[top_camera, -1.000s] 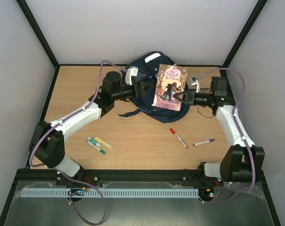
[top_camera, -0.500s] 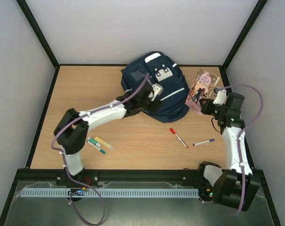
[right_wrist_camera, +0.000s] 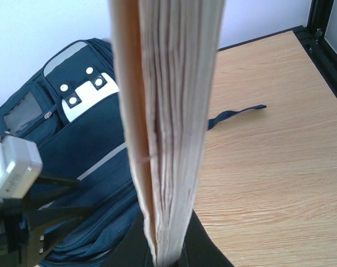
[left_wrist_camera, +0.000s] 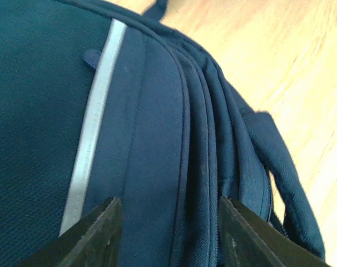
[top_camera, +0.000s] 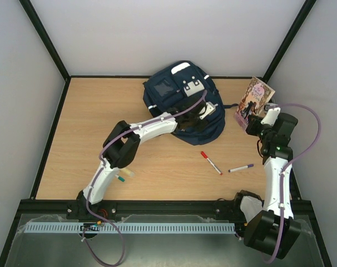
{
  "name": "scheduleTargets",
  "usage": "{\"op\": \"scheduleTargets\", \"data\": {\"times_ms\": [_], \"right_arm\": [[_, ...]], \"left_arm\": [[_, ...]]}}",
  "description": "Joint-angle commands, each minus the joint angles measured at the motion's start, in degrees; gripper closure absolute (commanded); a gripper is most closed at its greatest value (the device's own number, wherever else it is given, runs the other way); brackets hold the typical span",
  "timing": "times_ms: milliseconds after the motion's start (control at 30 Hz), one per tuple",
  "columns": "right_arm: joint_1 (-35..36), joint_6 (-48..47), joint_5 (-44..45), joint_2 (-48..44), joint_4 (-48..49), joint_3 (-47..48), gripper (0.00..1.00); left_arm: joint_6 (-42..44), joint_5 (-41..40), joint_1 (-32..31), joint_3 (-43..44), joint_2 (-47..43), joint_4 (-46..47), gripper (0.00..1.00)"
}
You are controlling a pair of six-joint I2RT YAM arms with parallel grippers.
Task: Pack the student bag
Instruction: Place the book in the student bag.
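Note:
The navy student bag [top_camera: 179, 103] lies at the back middle of the table, front pockets up, with white stripes and patches. My left gripper [top_camera: 204, 118] is open just over the bag's lower right edge; its view shows the zipper seams [left_wrist_camera: 207, 167] between the two fingers. The bag also shows in the right wrist view [right_wrist_camera: 74, 139]. My right gripper [top_camera: 252, 123] is shut on a paperback book [top_camera: 254, 102] and holds it up on edge to the right of the bag. In the right wrist view the book's page edge [right_wrist_camera: 168, 111] fills the middle.
A red marker [top_camera: 211, 162] and a purple marker [top_camera: 241, 167] lie on the wood in front of the bag. A green marker [top_camera: 120, 178] lies near the left arm's elbow. Black frame posts and walls bound the table.
The right gripper has carried the book off the bag to the right and up. The left gripper has moved right along the bag's front to its lower right edge.

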Motion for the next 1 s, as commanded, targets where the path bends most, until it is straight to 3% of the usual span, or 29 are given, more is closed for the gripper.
{"op": "scheduleTargets", "data": {"times_ms": [0,67,200,333,433,533,700,967], "right_arm": [[-0.49,-0.53,-0.26,-0.42,2.27,-0.48,0.99],[-0.49,-0.53,-0.38,-0.12,2.37,-0.51,0.99],[-0.49,-0.57,-0.94,0.41,2.27,-0.44,0.99],[-0.58,-0.59,-0.96,0.46,2.21,-0.51,0.99],[-0.58,-0.55,-1.06,0.4,2.25,-0.58,0.99],[-0.58,-0.53,-1.3,0.37,2.35,-0.69,0.99],[-0.59,-0.37,-1.87,0.84,2.37,-0.68,0.99],[-0.58,-0.03,-3.16,0.82,2.2,-0.6,0.99]], "left_arm": [[0.93,2.37,-0.97,4.24,3.35,-4.56,0.54],[0.4,2.65,-1.01,5.36,4.85,-5.5,0.57],[-0.29,2.09,-0.98,5.92,6.72,-5.67,0.52],[-0.55,1.18,-1.0,8.01,9.2,-6.67,0.55],[-0.84,-0.72,-0.97,8.91,10.17,-7.34,0.63],[-0.89,-1.48,-0.99,8.23,9.2,-7.61,0.78],[-0.6,-5.65,-0.66,1.1,1.66,-5.26,0.97],[-1.18,-8.88,3.65,-16.3,-15.64,-3.4,0.98]]}}
